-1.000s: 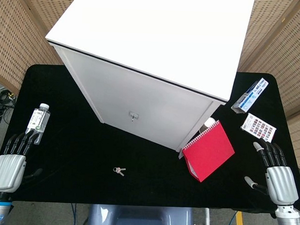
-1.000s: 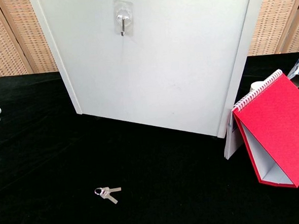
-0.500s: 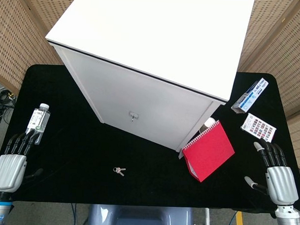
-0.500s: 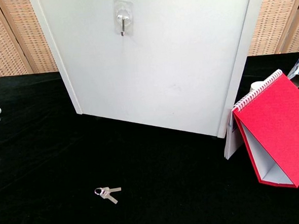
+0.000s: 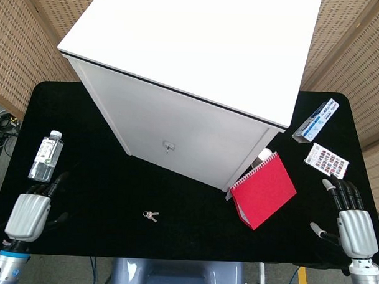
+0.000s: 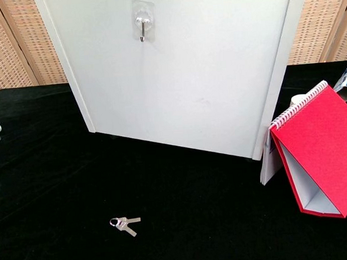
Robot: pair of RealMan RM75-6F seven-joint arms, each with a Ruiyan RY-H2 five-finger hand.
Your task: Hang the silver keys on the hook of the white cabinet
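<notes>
Head view: high above the near table edge, angled steeply down, far enough back to take in most of the white cabinet (image 5: pixel 192 73), the whole black table (image 5: pixel 100 195) around it, and both hands at the near corners. Chest view: lower, well above table height, facing the cabinet's front panel at a downward angle and much closer; the cabinet top is cropped. Shared: cabinet front with its hook (image 6: pixel 142 27), silver keys (image 6: pixel 124 222) in front of it, red spiral notebook (image 6: pixel 316 151) at its right.

Lab-style test setup: black-draped table (image 5: pixel 100 195), perforated partition panels (image 5: pixel 18 42), floor cables (image 5: pixel 0 132).
</notes>
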